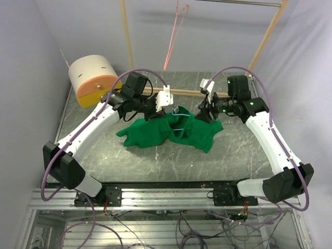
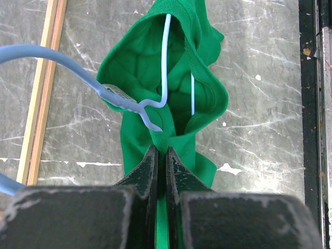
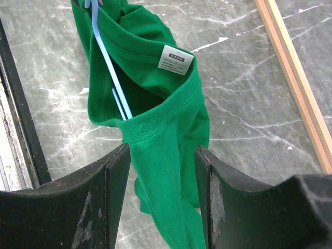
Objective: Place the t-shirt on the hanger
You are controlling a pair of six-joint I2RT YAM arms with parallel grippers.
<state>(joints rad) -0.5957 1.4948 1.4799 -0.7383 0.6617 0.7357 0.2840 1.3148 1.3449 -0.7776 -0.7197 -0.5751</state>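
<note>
Matt green cloth t-shirt (image 3: 171,155), smooth light blue wire hanger (image 2: 167,52), glossy stone-look table (image 1: 233,150).

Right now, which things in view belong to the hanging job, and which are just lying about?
Job:
- t-shirt
- blue hanger, partly inside the neck
- left gripper, shut on the neck edge
- right gripper, open, cloth between its fingers

Not part of it:
- pink hanger, hanging at the back
- round drum
- wooden slat

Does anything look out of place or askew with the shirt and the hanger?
Yes. The t-shirt is bunched up above the table, not spread, and the hanger sits askew inside its neck opening, hook sticking out sideways. Nothing looks torn.
</note>
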